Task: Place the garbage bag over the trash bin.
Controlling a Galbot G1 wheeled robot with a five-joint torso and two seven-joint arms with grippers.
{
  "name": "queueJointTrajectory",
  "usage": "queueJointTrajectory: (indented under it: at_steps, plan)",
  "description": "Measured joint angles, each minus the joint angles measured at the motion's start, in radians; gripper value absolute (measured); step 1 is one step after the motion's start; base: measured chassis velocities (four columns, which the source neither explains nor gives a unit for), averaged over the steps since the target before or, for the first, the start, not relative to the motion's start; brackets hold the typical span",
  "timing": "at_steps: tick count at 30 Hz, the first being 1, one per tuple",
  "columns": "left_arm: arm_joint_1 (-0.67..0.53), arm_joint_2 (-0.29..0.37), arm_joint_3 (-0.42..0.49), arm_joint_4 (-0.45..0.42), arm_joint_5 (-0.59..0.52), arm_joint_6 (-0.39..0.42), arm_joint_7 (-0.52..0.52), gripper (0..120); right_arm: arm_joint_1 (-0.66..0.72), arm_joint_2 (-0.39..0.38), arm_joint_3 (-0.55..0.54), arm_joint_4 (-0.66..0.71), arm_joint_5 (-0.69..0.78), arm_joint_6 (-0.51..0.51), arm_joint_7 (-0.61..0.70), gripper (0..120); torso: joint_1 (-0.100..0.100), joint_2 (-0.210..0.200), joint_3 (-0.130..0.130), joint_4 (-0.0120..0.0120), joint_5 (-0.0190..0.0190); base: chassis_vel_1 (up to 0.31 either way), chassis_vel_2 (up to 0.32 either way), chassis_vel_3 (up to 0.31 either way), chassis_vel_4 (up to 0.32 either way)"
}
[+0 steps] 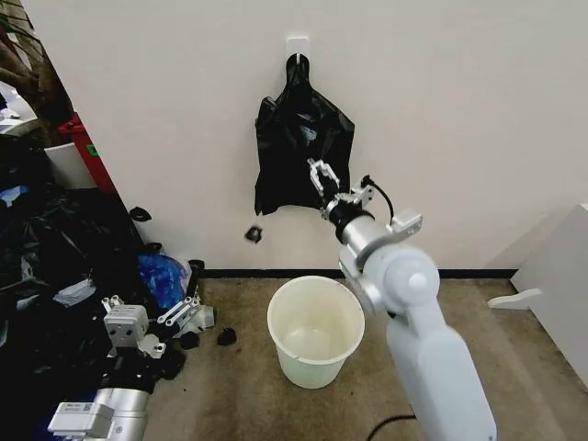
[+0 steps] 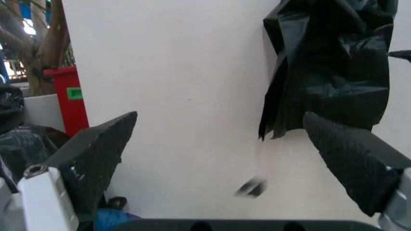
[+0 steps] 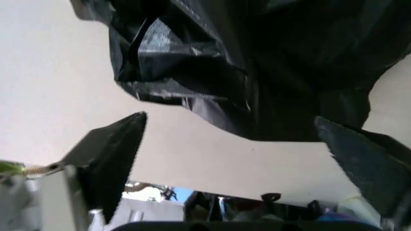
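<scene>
The trash bin (image 1: 308,367), a round white bucket, stands on the floor below the wall. Flat black bags (image 1: 299,147) hang pinched at a white hook (image 1: 296,46) on the wall above it. My right gripper (image 1: 322,176) is raised in front of the lower right part of these bags, open, with nothing between its fingers. Its wrist view shows the black bags (image 3: 257,62) just beyond the open right gripper (image 3: 250,159). My left gripper (image 1: 184,310) waits low on the left, open; the left gripper (image 2: 237,159) faces the wall and the hanging bags (image 2: 334,62). The garbage bag is in view.
A heap of stuffed black sacks (image 1: 46,276) and a blue bag (image 1: 161,276) crowd the left side. A red container (image 1: 84,147) leans by the wall. Small black scraps (image 1: 226,336) lie left of the bin. A white unit (image 1: 551,285) stands at the right.
</scene>
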Motion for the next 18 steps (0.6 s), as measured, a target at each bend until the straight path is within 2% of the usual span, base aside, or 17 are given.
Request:
queueJointTrajectory:
  at_steps: [2, 13, 17, 18]
  plan:
    - [0.001, -0.001, 0.0, 0.0, 0.001, 0.0, 0.0, 100, 0.019, 0.012, -0.004, -0.017, 0.005, 0.011, 0.012, 100, 0.0, 0.0, 0.0, 0.0, 0.0, 0.0, 0.0, 0.0, 0.0]
    - [0.005, -0.005, -0.002, 0.0, 0.012, -0.005, 0.001, 100, 0.064, 0.054, -0.021, -0.088, -0.034, 0.027, -0.012, 100, 0.0, 0.0, 0.0, 0.0, -0.0001, 0.0, 0.0, 0.0, 0.0]
    - [0.007, -0.006, -0.004, 0.0, 0.016, -0.01, 0.002, 100, 0.074, 0.062, -0.022, -0.113, -0.047, 0.034, -0.03, 86, 0.0, 0.0, 0.0, 0.0, -0.0001, 0.0, 0.0, 0.0, 0.0]
    - [0.008, -0.006, -0.004, 0.0, 0.017, -0.01, 0.002, 100, 0.077, 0.064, -0.019, -0.121, -0.047, 0.034, -0.034, 79, 0.0, 0.0, 0.0, 0.0001, -0.0001, 0.0, 0.0, 0.0, 0.0]
